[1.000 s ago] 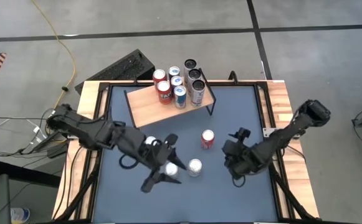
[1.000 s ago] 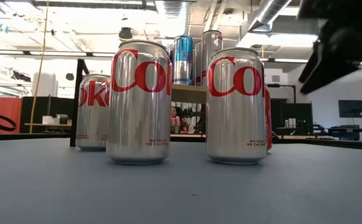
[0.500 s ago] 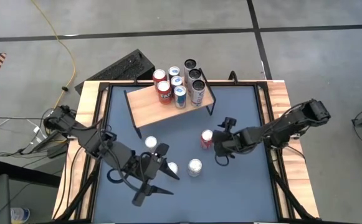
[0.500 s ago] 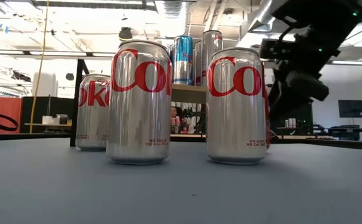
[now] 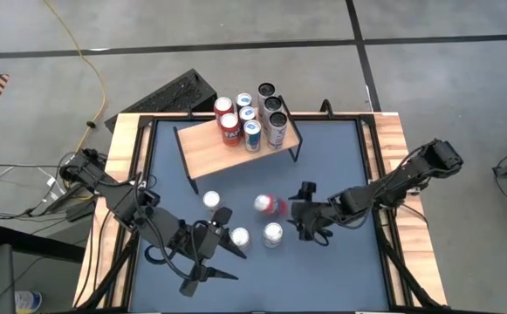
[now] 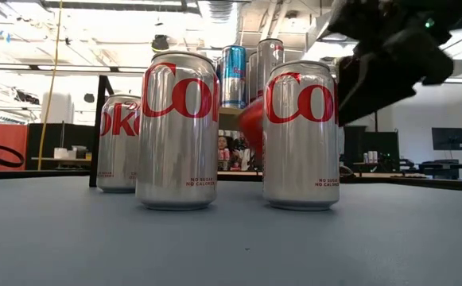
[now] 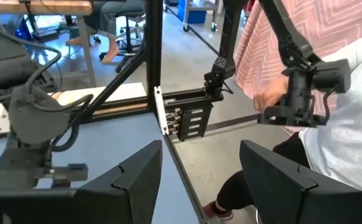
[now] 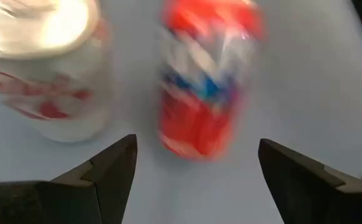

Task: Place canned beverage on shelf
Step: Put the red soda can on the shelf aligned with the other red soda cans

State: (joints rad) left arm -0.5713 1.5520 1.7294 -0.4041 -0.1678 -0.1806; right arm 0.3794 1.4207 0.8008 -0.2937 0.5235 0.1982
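Note:
A red can (image 5: 269, 206) shows blurred and leaning mid-table, left of my open right gripper (image 5: 298, 212). In the right wrist view the red can (image 8: 209, 81) lies ahead, between the lines of the two fingers. In the low view it (image 6: 252, 123) shows tilted between two silver cans. Three silver cans (image 5: 273, 234) stand upright on the mat. The shelf (image 5: 205, 153) at the far side carries several upright cans. My left gripper (image 5: 221, 264) hovers open near the table's near edge, with nothing between its fingers. My right gripper comes at the red can (image 8: 199, 134) from the table's right, slanting down. I cannot tell whether its fingers touch the can, since the can is blurred and lies beyond the fingertips. The can leans toward the table's left.
A silver can (image 8: 50, 68) stands close beside the red can on the near side. Wooden rails (image 5: 393, 148) border the blue mat. A person sits beyond the table edge in the left wrist view (image 7: 330, 124). The mat's right part (image 5: 340, 157) lies bare.
My right gripper has swung toward the table's left, reaching the red can, and has turned at the wrist. The red can has left its upright spot, shifted left and tipped. My left gripper has drawn back toward the near left edge, away from the silver cans.

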